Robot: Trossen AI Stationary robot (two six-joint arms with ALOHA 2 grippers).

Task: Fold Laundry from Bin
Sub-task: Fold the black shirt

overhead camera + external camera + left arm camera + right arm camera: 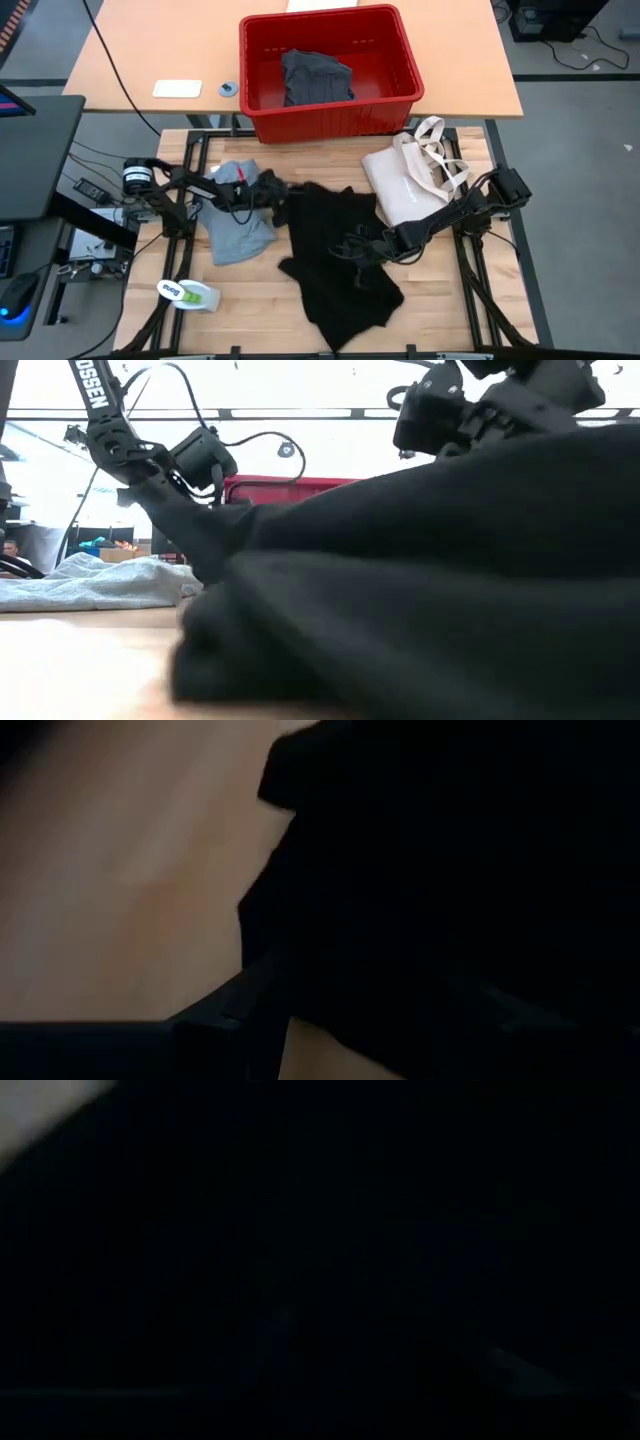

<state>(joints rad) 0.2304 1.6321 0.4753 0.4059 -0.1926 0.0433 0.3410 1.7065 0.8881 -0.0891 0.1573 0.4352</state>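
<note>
Black garment (335,255) under both low arms

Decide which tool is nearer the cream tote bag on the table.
Right. The right tool lies on the black garment, just beside the tote bag. The left tool sits at the garment's far edge, by the grey T-shirt.

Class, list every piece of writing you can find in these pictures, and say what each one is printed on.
"OSSEN" in white capitals on the left arm; the word's start is cut off at the picture's edge.
Blue writing on the white and green bottle: too small to read.
Small chest mark on the grey T-shirt: not readable.
Nothing readable on the red bin, tote bag or black garment.
</note>
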